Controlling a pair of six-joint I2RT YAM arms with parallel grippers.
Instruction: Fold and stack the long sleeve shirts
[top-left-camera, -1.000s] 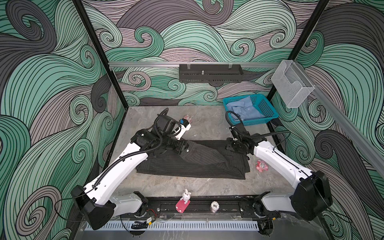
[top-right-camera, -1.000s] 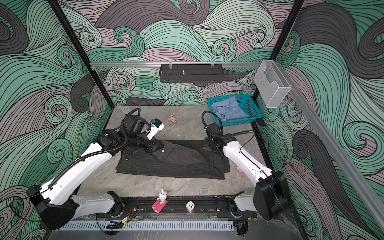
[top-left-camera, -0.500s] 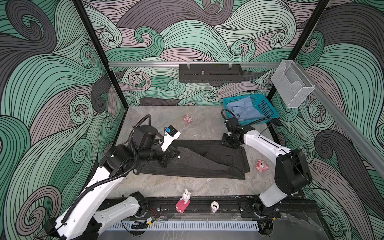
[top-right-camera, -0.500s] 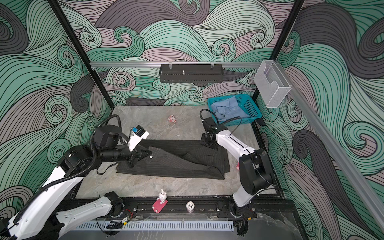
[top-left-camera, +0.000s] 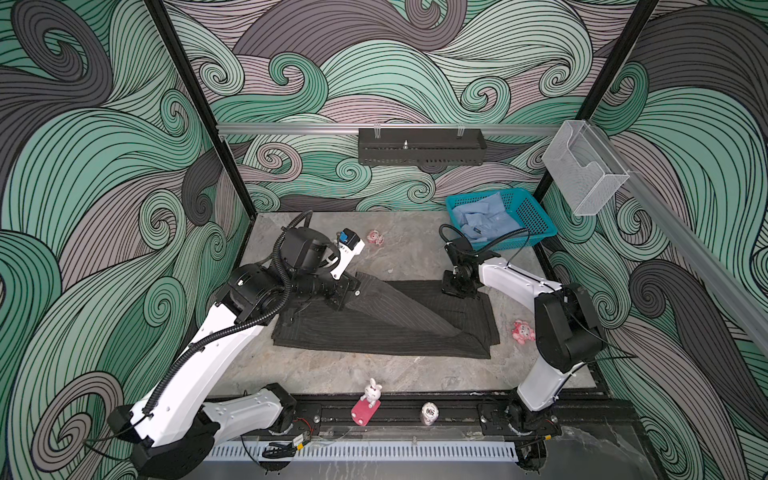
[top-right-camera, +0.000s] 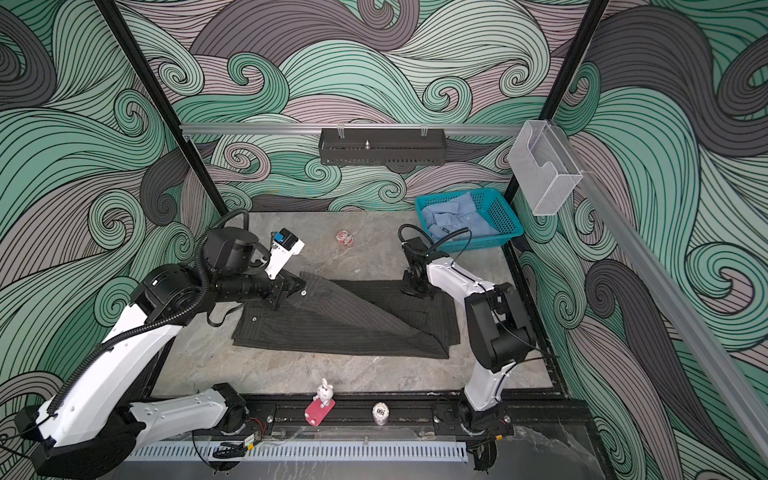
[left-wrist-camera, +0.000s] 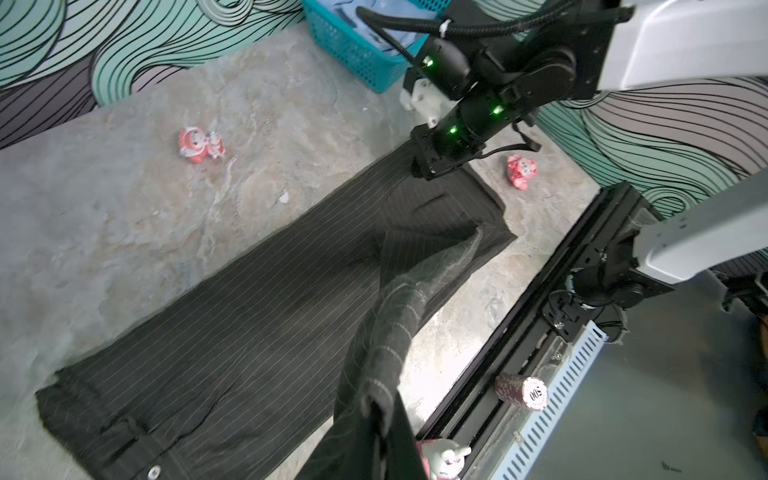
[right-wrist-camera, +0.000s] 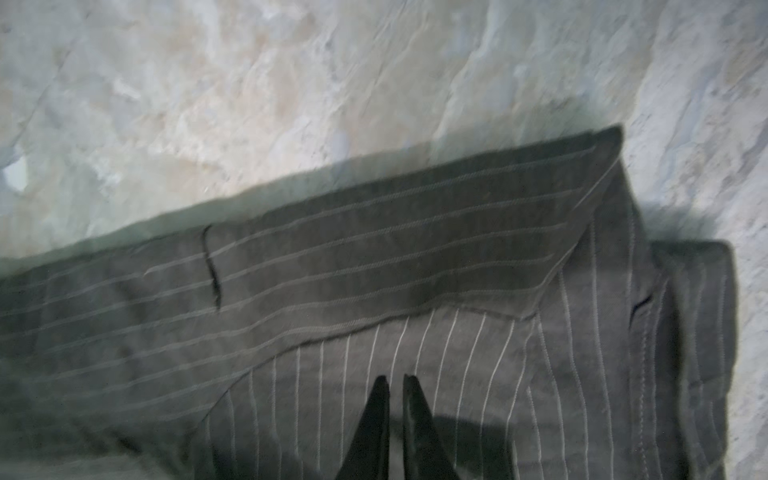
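Observation:
The dark pinstriped long sleeve shirt (top-left-camera: 386, 328) (top-right-camera: 345, 328) lies folded into a long strip across the middle of the table. My left gripper (top-left-camera: 351, 293) (top-right-camera: 297, 286) is shut on a flap of it at the left end. That flap is lifted, and it drapes from the jaws in the left wrist view (left-wrist-camera: 380, 409). My right gripper (top-left-camera: 455, 289) (top-right-camera: 413, 289) (right-wrist-camera: 395, 380) is shut, its tips down on the shirt's far right part, with no cloth seen between them. The light blue shirt (top-left-camera: 482, 218) (top-right-camera: 453, 218) lies crumpled in the basket.
The teal mesh basket (top-left-camera: 536, 220) (top-right-camera: 505, 216) stands at the back right corner. Small pink figurines lie behind the shirt (top-left-camera: 375, 237) and to its right (top-left-camera: 523, 331). A bunny on a red stand (top-left-camera: 368, 401) and a chip (top-left-camera: 430, 412) sit on the front rail.
My right gripper's jaws have closed over the shirt's far right part, and that arm's elbow has swung back. My left gripper kept its hold and shifted a little left with the lifted flap.

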